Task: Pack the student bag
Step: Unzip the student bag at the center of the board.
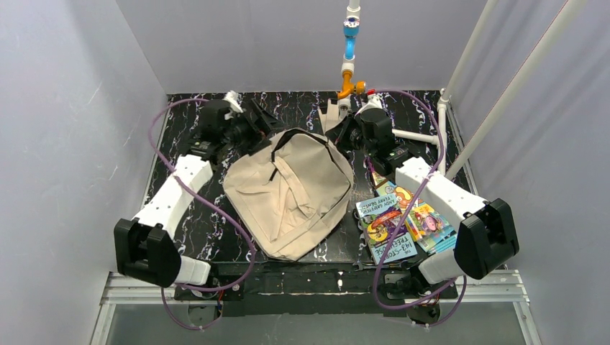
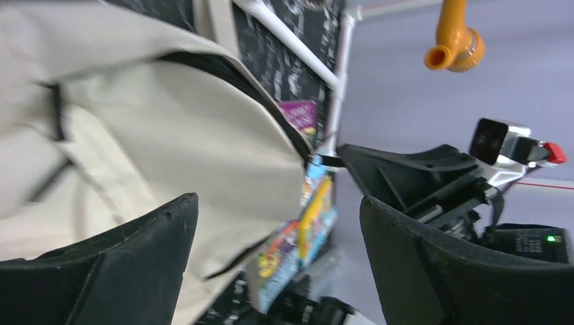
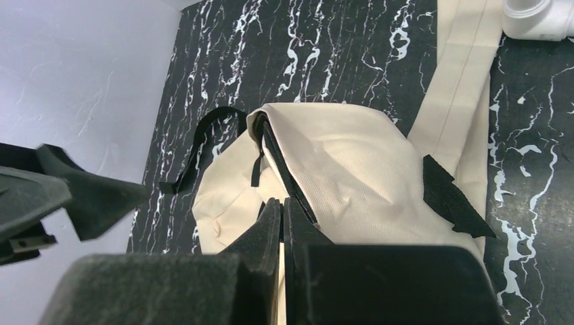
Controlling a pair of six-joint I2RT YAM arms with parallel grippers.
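Nothing is packed yet: the books (image 1: pixel 399 223) lie near right of the student bag (image 1: pixel 291 194), my right gripper (image 3: pixel 283 203) pinching its zip edge, my left gripper (image 2: pixel 277 202) spread wide.

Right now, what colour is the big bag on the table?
The student bag is beige, seen best in the top view.

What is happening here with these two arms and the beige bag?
Both arms are working at the far end of the student bag, whose top edge is held up above the table. The right gripper is shut at the zipper edge and seems to pinch it. The left gripper is open beside the bag's top and holds nothing. The colourful books lie on the table near the right arm, outside the bag, so packing seems not yet started.
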